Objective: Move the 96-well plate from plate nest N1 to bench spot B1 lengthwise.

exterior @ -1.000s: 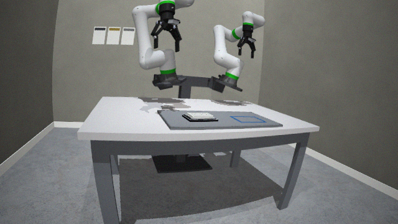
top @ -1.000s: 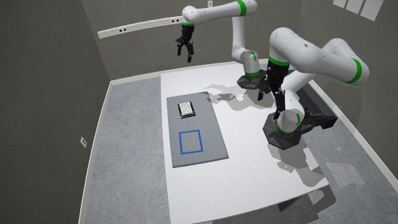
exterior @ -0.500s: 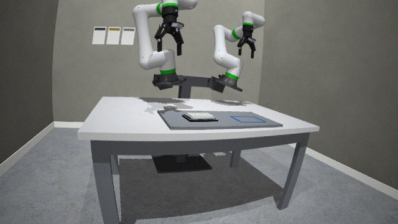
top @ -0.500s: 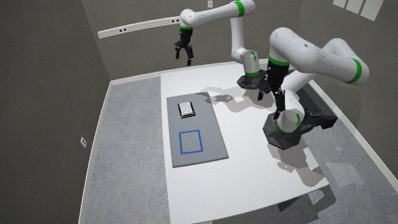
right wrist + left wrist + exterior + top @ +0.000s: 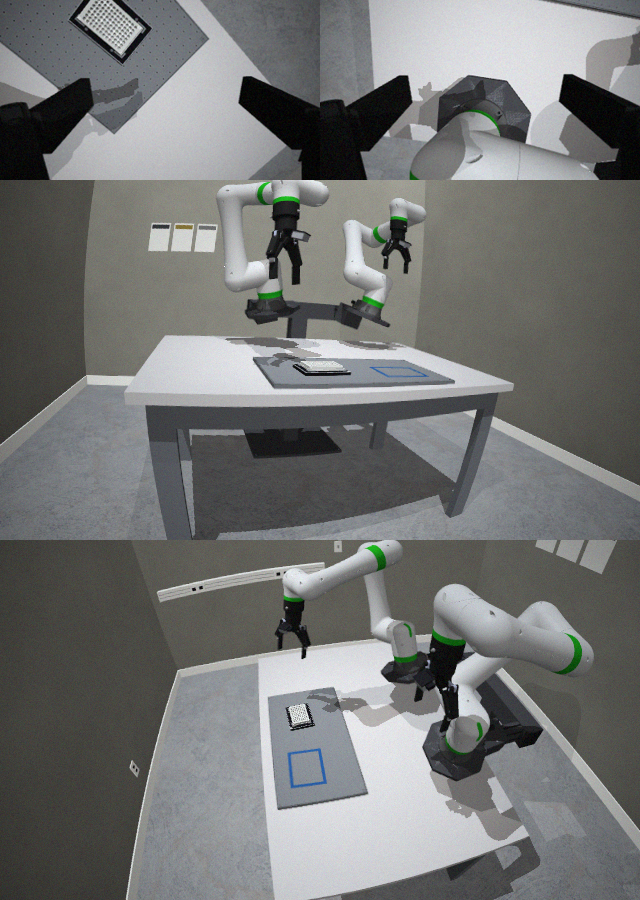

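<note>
The white 96-well plate [image 5: 299, 713] [image 5: 322, 366] [image 5: 112, 24] sits in the black plate nest N1 [image 5: 305, 725] [image 5: 134, 45] on the grey board. The blue taped outline of B1 [image 5: 290, 770] [image 5: 407, 376] lies on the same board and is empty. My right gripper [image 5: 291, 652] [image 5: 284, 280] [image 5: 166, 91] is open and empty, high above the table, with the nest off toward the top left of the right wrist view. My left gripper [image 5: 431, 715] [image 5: 396, 270] [image 5: 486, 88] is open and empty, high up near its own arm's base, away from the board.
The grey board [image 5: 340, 765] [image 5: 280, 380] [image 5: 173, 48] lies on the white table [image 5: 320, 850] [image 5: 175, 375]. The left arm's dark base [image 5: 455, 765] [image 5: 513, 108] shows below the left gripper. The right arm's base [image 5: 400, 671] stands at the far side in the top view.
</note>
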